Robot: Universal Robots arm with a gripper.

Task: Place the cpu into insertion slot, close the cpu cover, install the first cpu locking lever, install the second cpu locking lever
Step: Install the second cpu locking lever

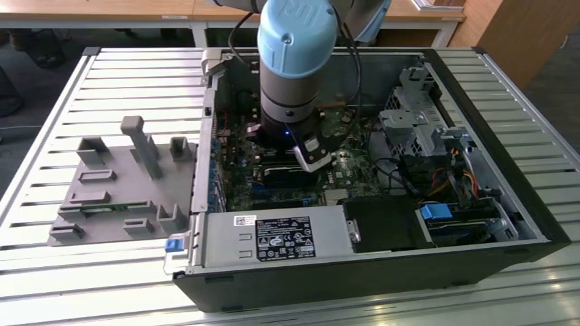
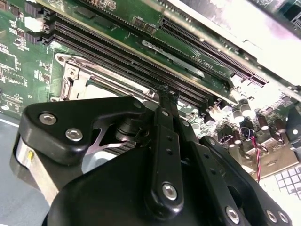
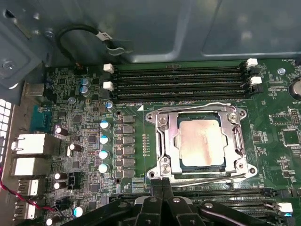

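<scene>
In the first wrist view the cpu (image 3: 200, 141), a dull silver-beige square, lies flat in the insertion slot (image 3: 175, 123) on the green motherboard (image 3: 273, 155). The silver cpu cover (image 3: 236, 136) lies down around it, framing the chip. One thin wire lever (image 3: 207, 179) runs along the socket edge nearest my fingertips, and another (image 3: 193, 105) runs along the far edge. My gripper (image 3: 162, 184) is shut, its tips just at the near lever's end. Whether they pinch it I cannot tell. The second wrist view has the gripper (image 2: 164, 92) low over the board. The exterior view has the gripper (image 1: 308, 159) inside the open case.
The black computer case (image 1: 363, 278) lies open on a slatted table (image 1: 91, 285). Memory slots (image 3: 178, 80) flank the socket. A drive cage (image 1: 417, 129), cables (image 1: 453, 183) and a power supply (image 1: 272, 238) crowd the case. A grey fixture (image 1: 118, 183) sits at the exterior view's left.
</scene>
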